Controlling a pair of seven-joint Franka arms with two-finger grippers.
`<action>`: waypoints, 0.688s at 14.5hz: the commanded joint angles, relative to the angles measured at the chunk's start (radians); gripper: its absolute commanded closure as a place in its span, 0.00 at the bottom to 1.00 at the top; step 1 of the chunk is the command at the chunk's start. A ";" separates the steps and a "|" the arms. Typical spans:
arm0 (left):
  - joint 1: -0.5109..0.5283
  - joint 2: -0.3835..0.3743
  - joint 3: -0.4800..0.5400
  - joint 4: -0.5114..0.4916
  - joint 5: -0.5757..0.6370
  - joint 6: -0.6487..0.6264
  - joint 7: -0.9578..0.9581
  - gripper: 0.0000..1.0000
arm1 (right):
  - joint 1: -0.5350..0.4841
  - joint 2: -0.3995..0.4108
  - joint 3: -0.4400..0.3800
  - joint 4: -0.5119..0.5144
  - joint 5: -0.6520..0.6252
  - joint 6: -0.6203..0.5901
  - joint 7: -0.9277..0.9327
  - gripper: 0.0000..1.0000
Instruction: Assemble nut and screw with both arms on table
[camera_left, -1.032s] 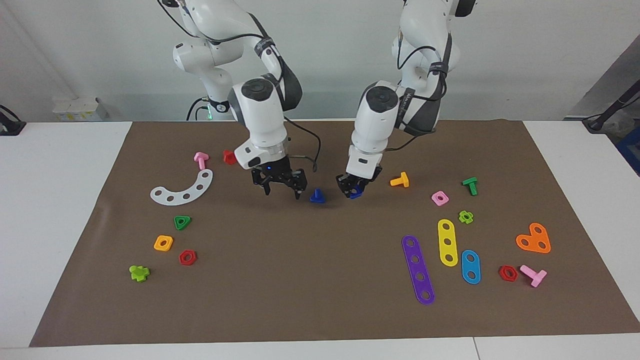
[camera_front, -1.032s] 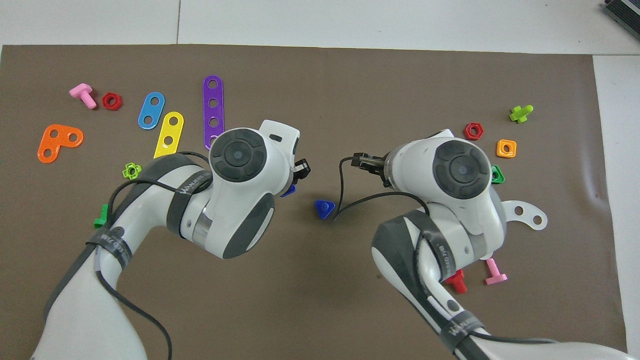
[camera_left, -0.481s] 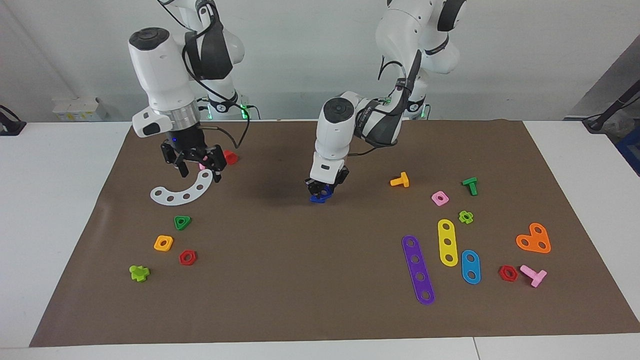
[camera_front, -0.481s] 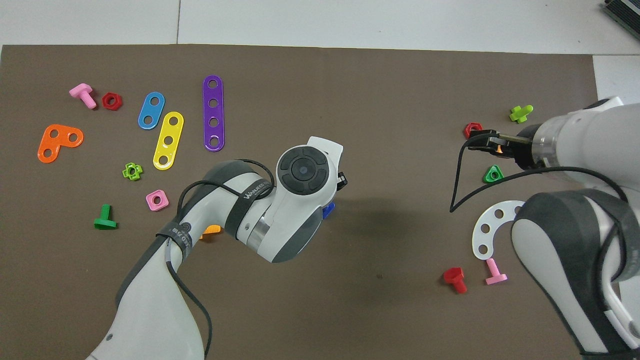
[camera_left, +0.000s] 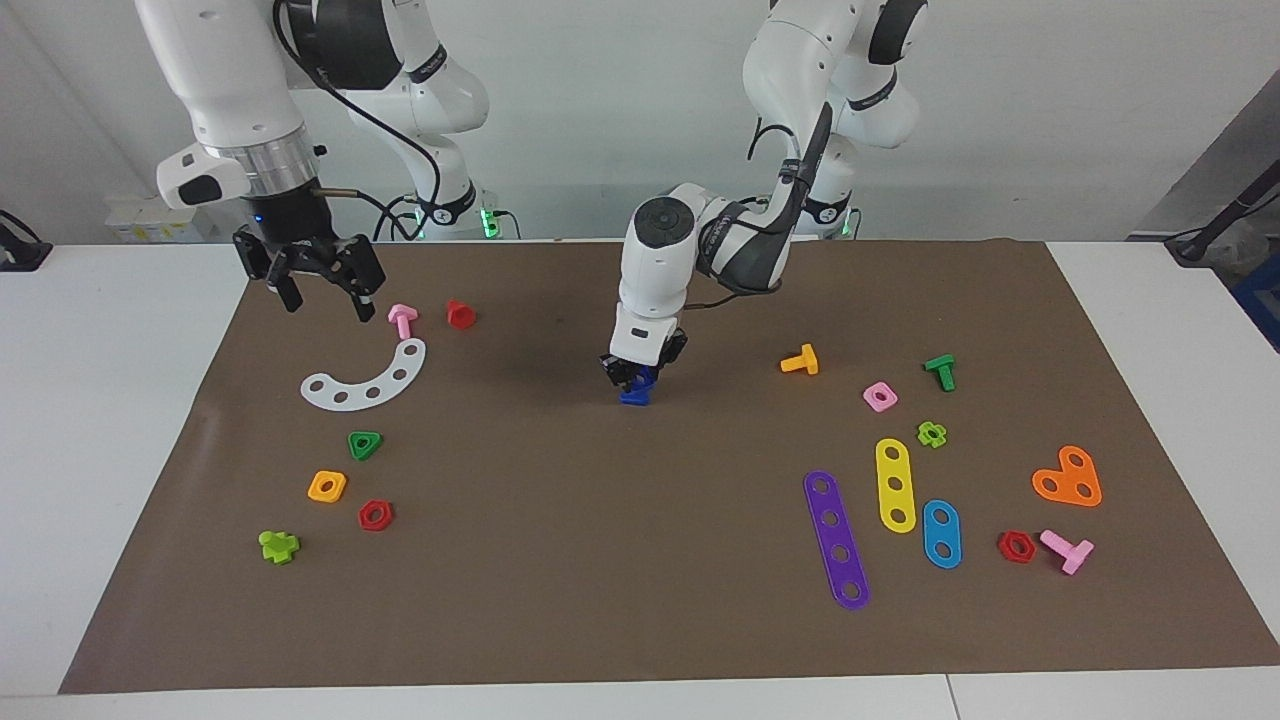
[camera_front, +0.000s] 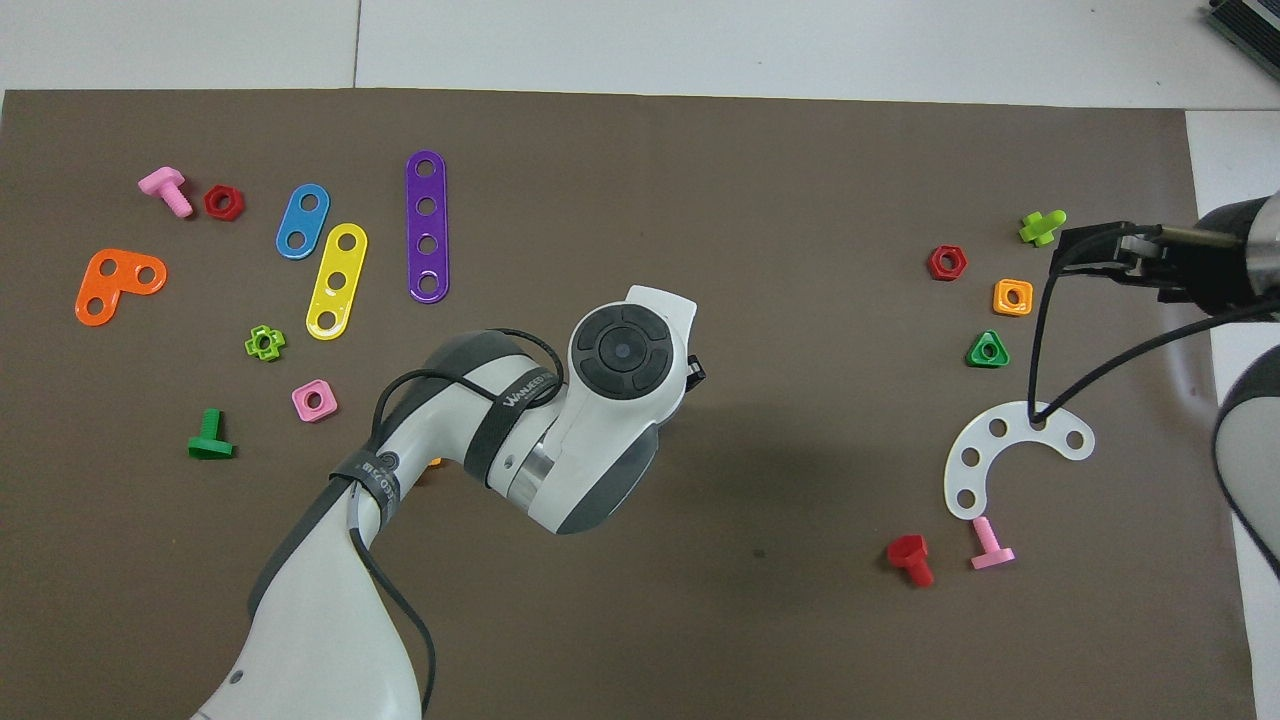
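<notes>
I have the left pincer (camera_left: 636, 372) low over the middle of the brown mat (camera_left: 640, 620) on the white tabletop (camera_left: 120, 460), right at a small dark blue plastic piece (camera_left: 634, 392) that sits on the mat. The fingers look closed around something dark blue just above that piece, which I take for the small dark blue plastic toy nut going onto the small dark blue plastic toy screw (from my seat the two read as one blue lump, so I cannot tell which part is which, or whether they have seated). From above, the left arm's wrist hides the whole joint.

The right pincer (camera_left: 322, 292) hangs with its fingers spread and nothing in them, high over the mat, near its right edge.

To do this step well, I judge I should keep the held part square over the standing one, press straight down gently, and watch that the lower piece does not skate, since nothing steadies it.

Room is generous: bare mat all around the blue parts, with the orange T-shaped plastic bolt (camera_left: 800, 360) and the red plastic bolt (camera_left: 460, 314) well apart from them. Mat edges are nowhere close to the joint.
</notes>
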 joint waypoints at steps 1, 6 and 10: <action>-0.001 0.013 0.013 0.051 -0.019 -0.042 -0.011 1.00 | -0.040 0.059 0.010 0.128 0.017 -0.117 -0.084 0.01; -0.004 0.030 0.011 0.093 -0.037 -0.122 -0.009 1.00 | -0.026 0.058 0.013 0.108 0.022 -0.136 -0.094 0.01; -0.015 0.026 0.009 0.067 -0.042 -0.130 -0.009 1.00 | -0.026 0.052 0.013 0.099 0.022 -0.163 -0.100 0.01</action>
